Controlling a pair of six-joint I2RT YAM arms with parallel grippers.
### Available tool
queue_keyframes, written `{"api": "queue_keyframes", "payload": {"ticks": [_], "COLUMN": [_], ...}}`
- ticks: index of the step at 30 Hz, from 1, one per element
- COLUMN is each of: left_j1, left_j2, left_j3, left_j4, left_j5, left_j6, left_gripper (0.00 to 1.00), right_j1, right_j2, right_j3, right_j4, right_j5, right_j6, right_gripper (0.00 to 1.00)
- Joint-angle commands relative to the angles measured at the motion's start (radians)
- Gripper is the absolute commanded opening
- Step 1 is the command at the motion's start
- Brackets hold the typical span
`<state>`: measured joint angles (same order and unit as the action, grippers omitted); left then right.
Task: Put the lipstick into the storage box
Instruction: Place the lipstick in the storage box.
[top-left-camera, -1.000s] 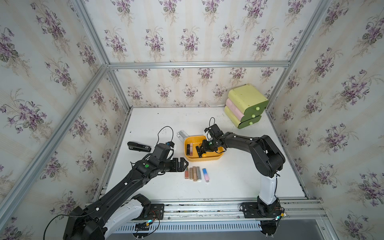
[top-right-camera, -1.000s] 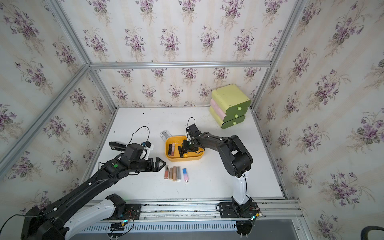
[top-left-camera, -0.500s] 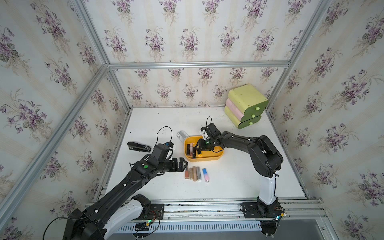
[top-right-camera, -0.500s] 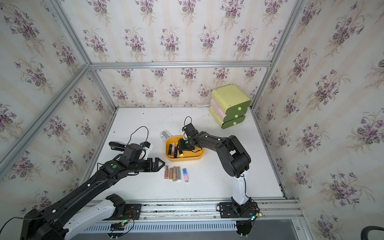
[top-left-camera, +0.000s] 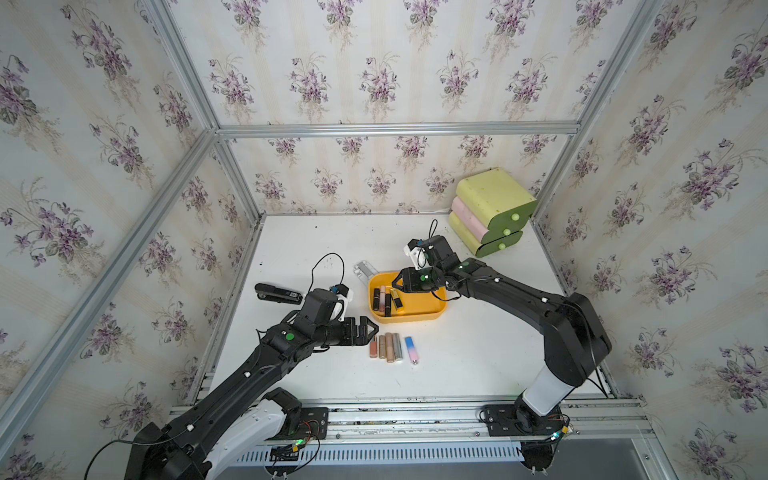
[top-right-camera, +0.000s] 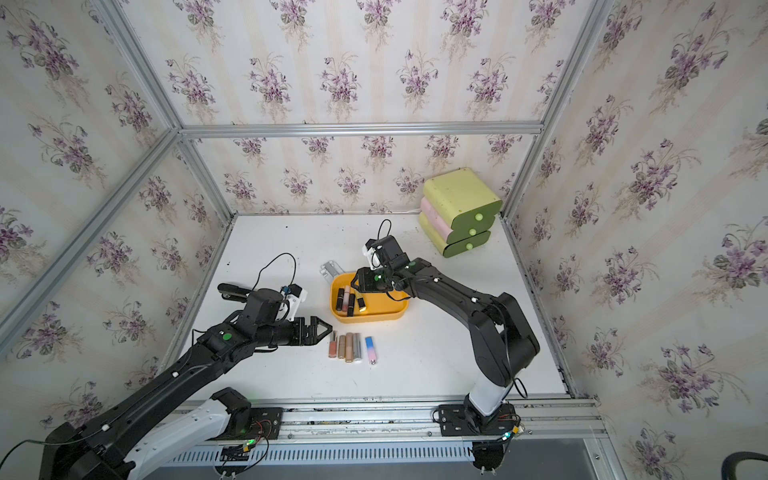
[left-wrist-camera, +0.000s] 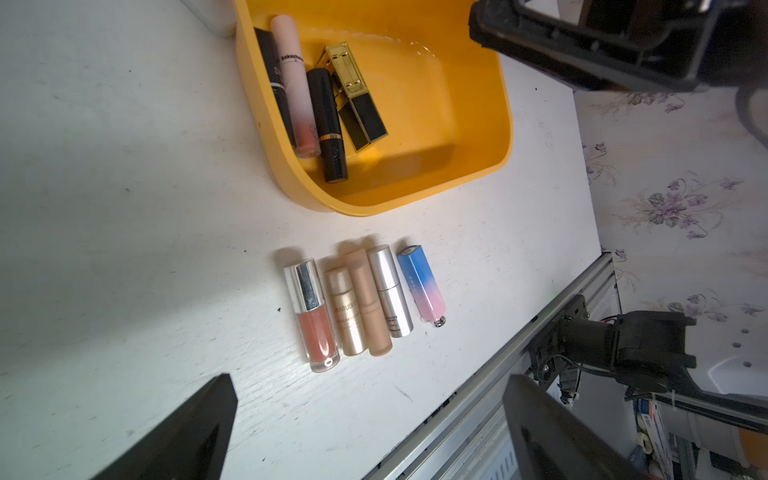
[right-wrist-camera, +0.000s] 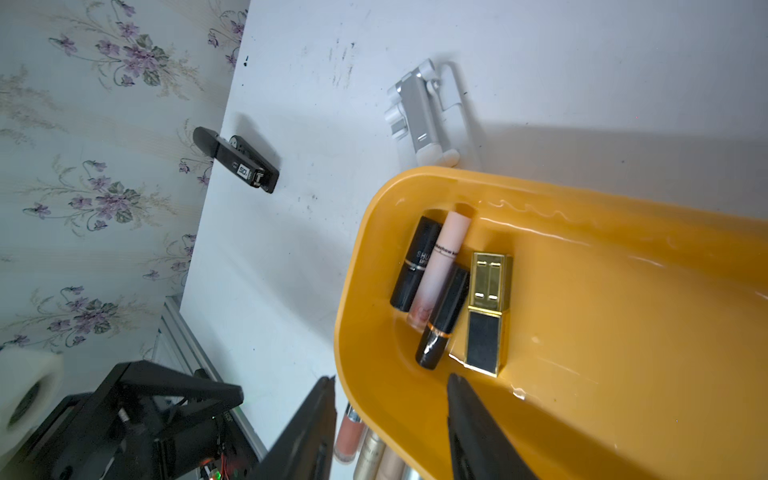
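Over the storage box (top-left-camera: 409, 318), we are finding the right gripper (top-left-camera: 397, 284) hovering with its jaws partly apart and nothing between them. Inside the box, four lipsticks (right-wrist-camera: 444, 257) are lying side by side at the end under that gripper, a gold-and-black one (right-wrist-camera: 486, 311) nearest its tips. Just outside the box's long wall, five more tubes (left-wrist-camera: 368, 303) are lying in a row on the table (top-left-camera: 478, 353). Off that same wall, the left gripper (top-left-camera: 371, 330) is hanging wide open, holding nothing.
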<state>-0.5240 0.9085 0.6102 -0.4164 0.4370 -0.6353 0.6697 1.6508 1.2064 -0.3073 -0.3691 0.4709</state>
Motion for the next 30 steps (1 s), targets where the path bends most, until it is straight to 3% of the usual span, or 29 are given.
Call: {"api": "queue_keyframes", "payload": {"ticks": [1, 12, 18, 30], "left_j1": [-0.001, -0.042, -0.071, -0.073], "left_j2": [-0.008, -0.046, -0.056, -0.107], "left_j3": [-0.011, -0.161, -0.195, -0.196], "left_j4": [0.092, 0.27, 0.271, 0.209], "left_j5": [0.059, 0.072, 0.04, 0.011], "left_j6": [-0.02, -0.156, -0.178, -0.16], "left_gripper": [1.0, 1.0, 1.0, 1.0], "right_j1": [0.013, 0.137, 0.229, 0.275], "right_j2": [-0.077, -0.284, -0.25, -0.14], "right_j3": [-0.048, -0.304, -0.366, -0.345], "right_j4": [-0.075, -0.126, -0.141, -0.099], "right_j5": [0.043, 0.161, 0.288, 0.323], "right_j6": [-0.023, 0.043, 0.073, 0.08], "right_gripper": [0.48, 0.52, 0.52, 0.51]}}
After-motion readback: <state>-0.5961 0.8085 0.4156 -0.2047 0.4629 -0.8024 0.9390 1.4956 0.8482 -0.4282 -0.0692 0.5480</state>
